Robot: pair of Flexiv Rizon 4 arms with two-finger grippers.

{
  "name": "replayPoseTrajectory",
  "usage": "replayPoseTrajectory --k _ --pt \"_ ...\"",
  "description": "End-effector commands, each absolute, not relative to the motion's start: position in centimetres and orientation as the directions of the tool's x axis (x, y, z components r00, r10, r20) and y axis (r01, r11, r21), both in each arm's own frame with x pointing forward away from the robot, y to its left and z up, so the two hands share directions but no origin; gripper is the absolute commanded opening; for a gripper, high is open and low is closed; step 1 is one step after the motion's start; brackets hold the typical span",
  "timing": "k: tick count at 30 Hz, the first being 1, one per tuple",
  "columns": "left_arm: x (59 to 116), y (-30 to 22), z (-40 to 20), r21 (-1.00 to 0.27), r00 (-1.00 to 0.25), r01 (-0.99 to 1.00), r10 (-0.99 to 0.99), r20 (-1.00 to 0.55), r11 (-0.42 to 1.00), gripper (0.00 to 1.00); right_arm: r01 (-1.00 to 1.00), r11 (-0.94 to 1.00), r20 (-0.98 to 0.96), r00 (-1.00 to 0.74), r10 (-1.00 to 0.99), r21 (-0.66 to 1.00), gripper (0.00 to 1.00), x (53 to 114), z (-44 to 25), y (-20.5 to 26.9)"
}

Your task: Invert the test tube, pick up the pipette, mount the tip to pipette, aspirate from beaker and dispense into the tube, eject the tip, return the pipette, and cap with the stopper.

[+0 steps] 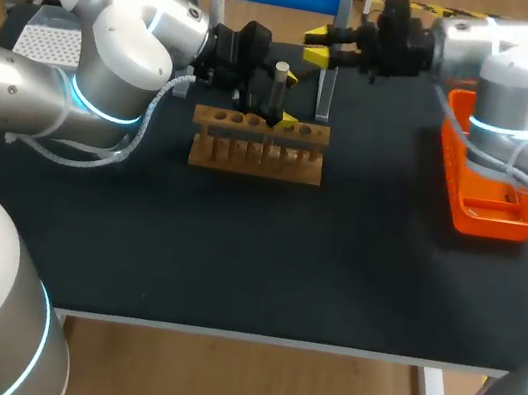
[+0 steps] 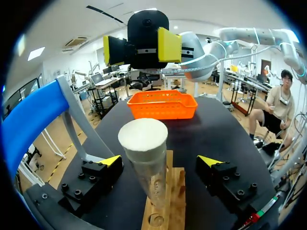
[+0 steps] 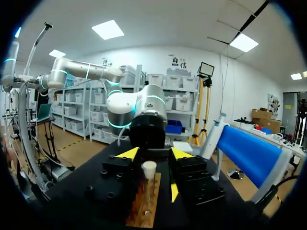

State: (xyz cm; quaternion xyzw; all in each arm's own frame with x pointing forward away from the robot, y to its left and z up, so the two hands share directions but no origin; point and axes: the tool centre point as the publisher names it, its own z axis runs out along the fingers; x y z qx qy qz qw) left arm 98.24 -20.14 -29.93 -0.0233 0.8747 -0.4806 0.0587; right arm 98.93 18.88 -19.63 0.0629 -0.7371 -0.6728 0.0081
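Left gripper [image 2: 160, 162]: upper centre of the head view, released, fingers wide either side of the tube, touching nothing
Test tube [image 1: 278, 90]: upright in the wooden rack [image 1: 257, 151], stopper [image 1: 282, 68] on top
Right gripper [image 1: 317, 45]: just right of it, spread, empty
Risk: a skewed left-arm move could clip the tube, tilting it or loosening the stopper
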Motion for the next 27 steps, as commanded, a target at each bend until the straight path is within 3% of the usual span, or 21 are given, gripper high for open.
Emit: replayPoseTrajectory --k 1,10,27 --pt "98.3 -20.1 -30.0 -0.845 -0.992 0.017 -0.094 -0.08 0.535 1.0 -0.077 0.198 -0.073 -0.997 -0.026 0.977 1.0 96.6 -19.1 14.5" --pt "98.3 -20.1 -30.0 -0.845 -0.992 0.017 -0.094 -0.08 0.535 1.0 -0.014 0.41 -0.059 -0.994 0.097 0.912 1.0 94.3 -24.5 8.2" --pt "98.6 -18.0 -30.2 -0.814 -0.982 -0.029 -0.168 -0.085 0.58 1.0 -0.014 0.41 -0.059 -0.994 0.097 0.912 1.0 94.3 -24.5 8.2"
